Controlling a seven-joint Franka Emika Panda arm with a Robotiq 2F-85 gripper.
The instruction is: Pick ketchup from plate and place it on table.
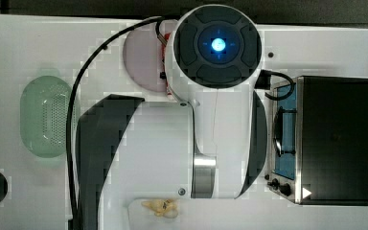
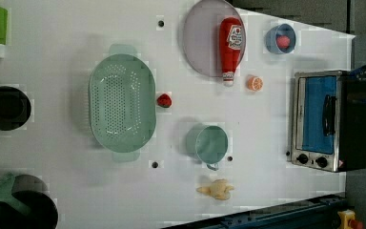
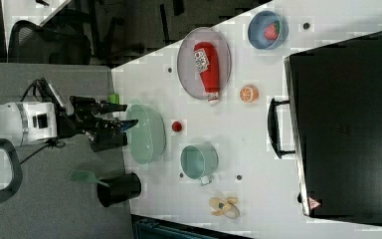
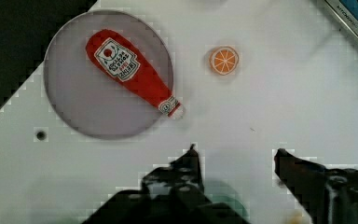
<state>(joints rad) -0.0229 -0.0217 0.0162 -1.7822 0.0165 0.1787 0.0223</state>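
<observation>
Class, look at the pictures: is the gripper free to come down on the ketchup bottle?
Probably yes. The gripper hangs open above the table, and the ketchup bottle lies uncovered on the plate, nothing over it.

Top view looks straight down over arm; left, right views high, oblique; wrist close; all share plate (image 2: 201,43).
</observation>
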